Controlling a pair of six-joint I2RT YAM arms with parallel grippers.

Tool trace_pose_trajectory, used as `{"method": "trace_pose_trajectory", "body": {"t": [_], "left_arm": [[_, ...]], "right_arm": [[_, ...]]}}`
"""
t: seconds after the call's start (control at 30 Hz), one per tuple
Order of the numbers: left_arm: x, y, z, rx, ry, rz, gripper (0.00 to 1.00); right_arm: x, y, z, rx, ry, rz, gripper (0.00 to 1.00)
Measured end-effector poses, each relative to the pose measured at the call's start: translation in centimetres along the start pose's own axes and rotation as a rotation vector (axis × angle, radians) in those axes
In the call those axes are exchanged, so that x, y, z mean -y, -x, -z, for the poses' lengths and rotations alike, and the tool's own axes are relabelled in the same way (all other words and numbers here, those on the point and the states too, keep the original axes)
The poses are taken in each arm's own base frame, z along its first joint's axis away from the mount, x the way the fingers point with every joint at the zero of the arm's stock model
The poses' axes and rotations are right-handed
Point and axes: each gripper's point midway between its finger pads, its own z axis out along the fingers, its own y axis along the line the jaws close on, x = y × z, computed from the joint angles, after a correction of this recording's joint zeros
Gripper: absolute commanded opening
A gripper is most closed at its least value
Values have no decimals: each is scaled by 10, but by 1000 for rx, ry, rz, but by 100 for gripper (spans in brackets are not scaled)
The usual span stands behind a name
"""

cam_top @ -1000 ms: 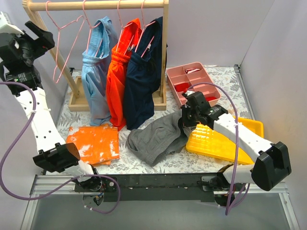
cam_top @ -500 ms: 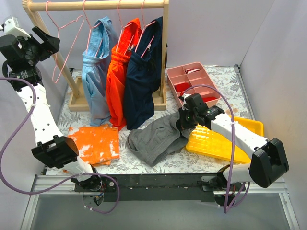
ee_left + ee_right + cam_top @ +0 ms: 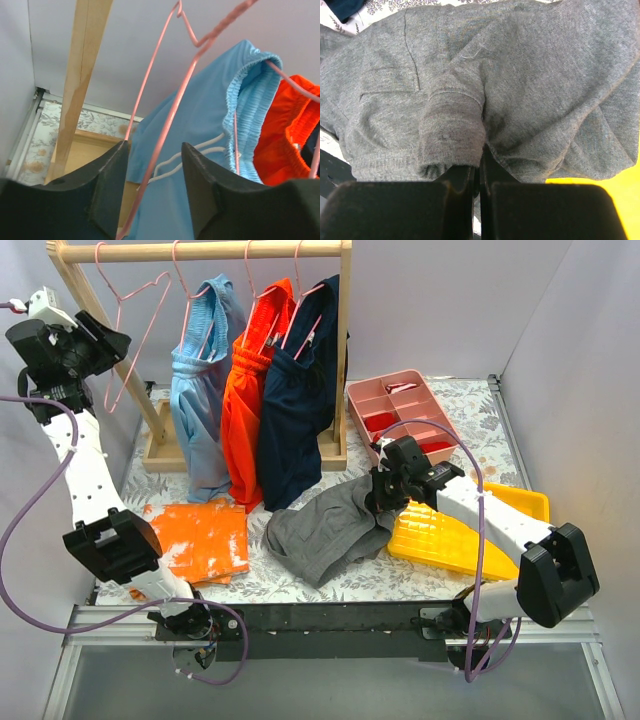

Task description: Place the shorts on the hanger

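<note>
Shorts [image 3: 318,532] pinched in right gripper [image 3: 480,167]; left gripper [image 3: 152,167] spread astride hanger [image 3: 167,125] wire. Centre wire before closing, then lift clear of rail [image 3: 200,252].

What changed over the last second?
The left gripper swung right towards the empty hanger, its open jaws now either side of the wire. The right gripper, shut on the shorts, drew slightly left. Hung garments and orange garment unmoved.
</note>
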Motion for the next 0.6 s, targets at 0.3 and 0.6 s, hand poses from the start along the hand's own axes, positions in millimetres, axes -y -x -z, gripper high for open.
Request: {"method": "trace_pose_trajectory", "body": {"t": [0.3,0.6], "left_arm": [[10,-18,-10,-36,-15,-14,30],[28,-29,-18,-50,42,-81,26]], "right_arm": [[0,0,-1,-1,0,0,1],[0,0,-1,-1,1,0,1]]}}
